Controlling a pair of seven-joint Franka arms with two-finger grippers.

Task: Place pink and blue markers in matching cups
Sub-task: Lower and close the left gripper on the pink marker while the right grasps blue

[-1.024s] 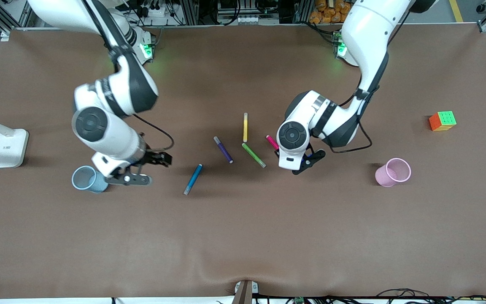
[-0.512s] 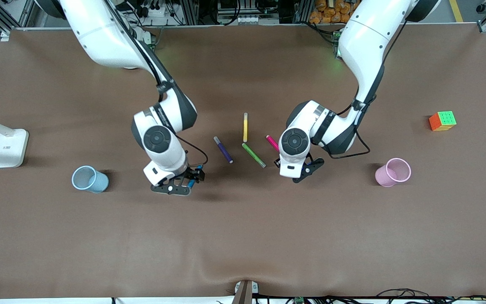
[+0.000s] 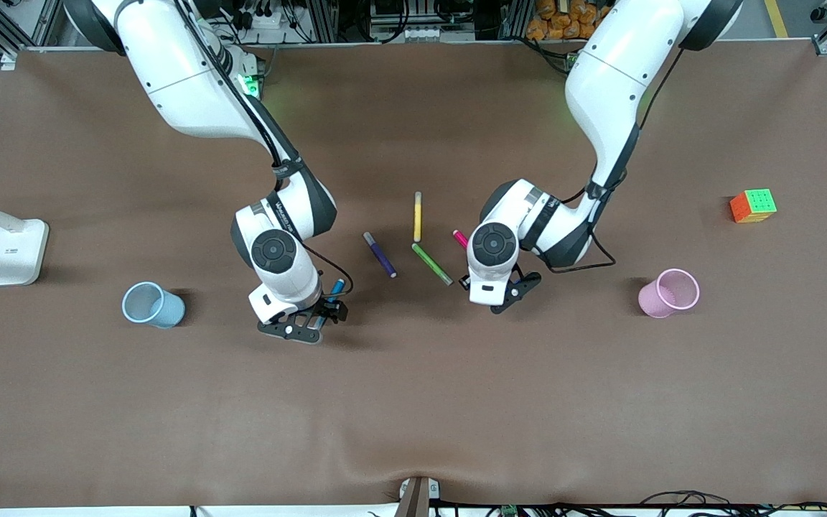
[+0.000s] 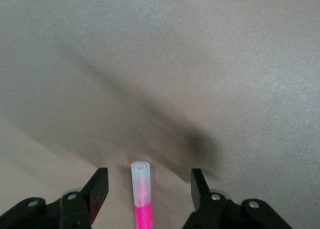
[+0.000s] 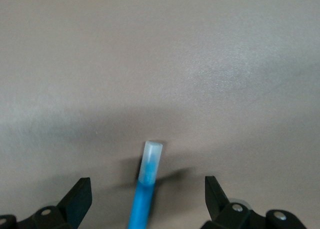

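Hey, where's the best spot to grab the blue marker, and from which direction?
Grip the blue marker on its colored barrel, coming straight down from above. It lies flat on the table, so probably only its long sides offer a pinch. The right claw straddles it, open.

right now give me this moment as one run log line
left gripper: open, straddling pink marker | right gripper: open, straddling blue marker | blue cup, pink cup: no markers inside

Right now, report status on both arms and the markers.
Left gripper open, jaws astride pink marker. Right gripper open astride blue marker. Both markers on the table, ungrasped. Blue cup, pink cup upright.
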